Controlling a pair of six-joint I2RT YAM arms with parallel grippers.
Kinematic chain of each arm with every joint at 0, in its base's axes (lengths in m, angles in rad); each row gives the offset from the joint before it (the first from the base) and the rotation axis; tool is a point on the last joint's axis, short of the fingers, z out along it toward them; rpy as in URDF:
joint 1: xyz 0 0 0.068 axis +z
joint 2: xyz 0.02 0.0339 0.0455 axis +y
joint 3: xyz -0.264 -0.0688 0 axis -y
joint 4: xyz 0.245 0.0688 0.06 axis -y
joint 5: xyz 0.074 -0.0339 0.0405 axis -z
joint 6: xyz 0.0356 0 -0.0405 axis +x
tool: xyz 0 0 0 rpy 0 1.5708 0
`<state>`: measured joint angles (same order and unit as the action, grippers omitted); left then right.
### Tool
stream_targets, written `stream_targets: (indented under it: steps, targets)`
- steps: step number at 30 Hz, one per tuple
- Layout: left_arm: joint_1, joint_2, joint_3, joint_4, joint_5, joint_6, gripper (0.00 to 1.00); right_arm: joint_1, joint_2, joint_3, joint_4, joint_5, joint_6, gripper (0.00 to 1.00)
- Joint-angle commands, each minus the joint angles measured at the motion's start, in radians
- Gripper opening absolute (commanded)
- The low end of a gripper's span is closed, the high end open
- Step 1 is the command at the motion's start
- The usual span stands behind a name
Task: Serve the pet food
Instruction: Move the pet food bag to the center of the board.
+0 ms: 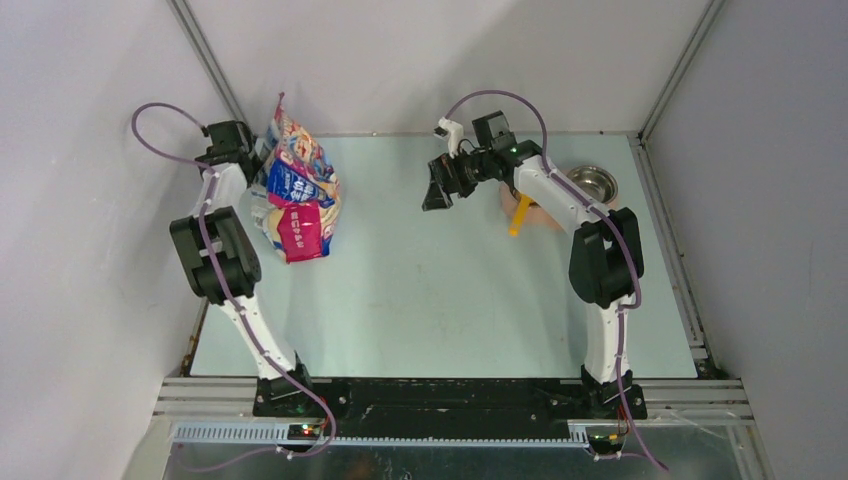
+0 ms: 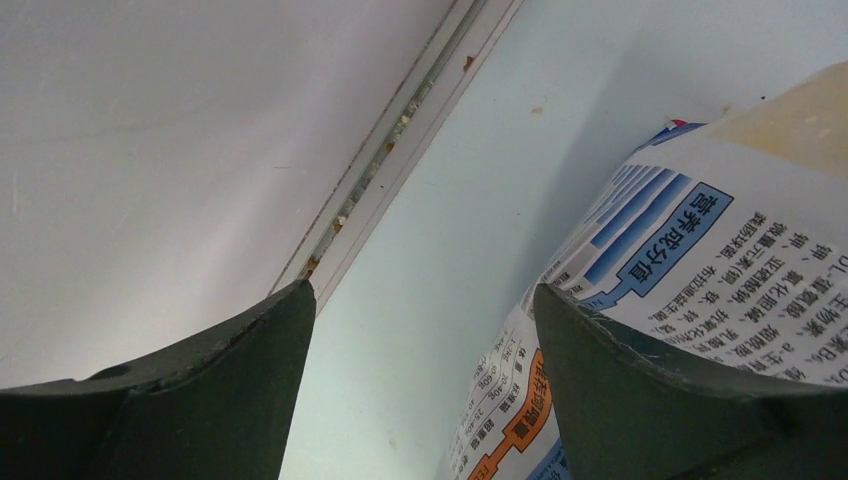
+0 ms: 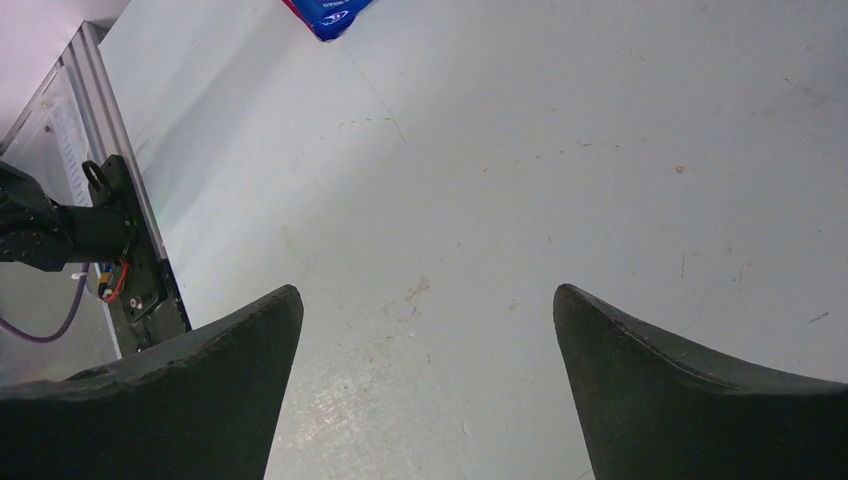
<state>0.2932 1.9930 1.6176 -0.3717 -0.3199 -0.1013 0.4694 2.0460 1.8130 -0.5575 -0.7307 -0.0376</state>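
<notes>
The pet food itself is hidden; no kibble shows in any view. A glossy pink-and-blue printed bag (image 1: 295,195) stands at the back left of the table. My left gripper (image 1: 248,150) sits at the bag's left side, by the wall. In the left wrist view this gripper (image 2: 425,295) is open, with the bag's printed panel (image 2: 690,240) beside its right finger and partly in the gap. My right gripper (image 1: 440,185) hangs open over the middle back of the table. The right wrist view shows only bare table between the right gripper's (image 3: 428,300) fingers.
A yellow scoop handle (image 1: 517,220) pokes out from under the right arm, next to a tan dish (image 1: 535,208). A steel bowl (image 1: 592,183) stands at the back right. The bag's corner (image 3: 330,15) shows far off in the right wrist view. Walls close three sides.
</notes>
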Motion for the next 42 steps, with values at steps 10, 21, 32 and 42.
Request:
stream_targets:
  steps: [10, 21, 32, 42]
  targets:
    - [-0.132, 0.106, 0.128, -0.209, 0.346, 0.045, 0.86, -0.007, -0.009, 0.064, 0.0, -0.049, 0.008, 0.99]
    - [-0.203, 0.229, 0.275, -0.316, 0.358, 0.057, 0.87, -0.006, 0.018, 0.082, 0.008, -0.082, 0.033, 0.99]
    - [-0.348, 0.253, 0.337, -0.386, 0.555, 0.166, 0.87, -0.037, -0.024, 0.067, -0.008, -0.069, 0.022, 0.99]
    - [-0.474, 0.309, 0.401, -0.486, 0.689, 0.248, 0.88, -0.151, -0.096, 0.009, -0.002, -0.052, -0.005, 0.99]
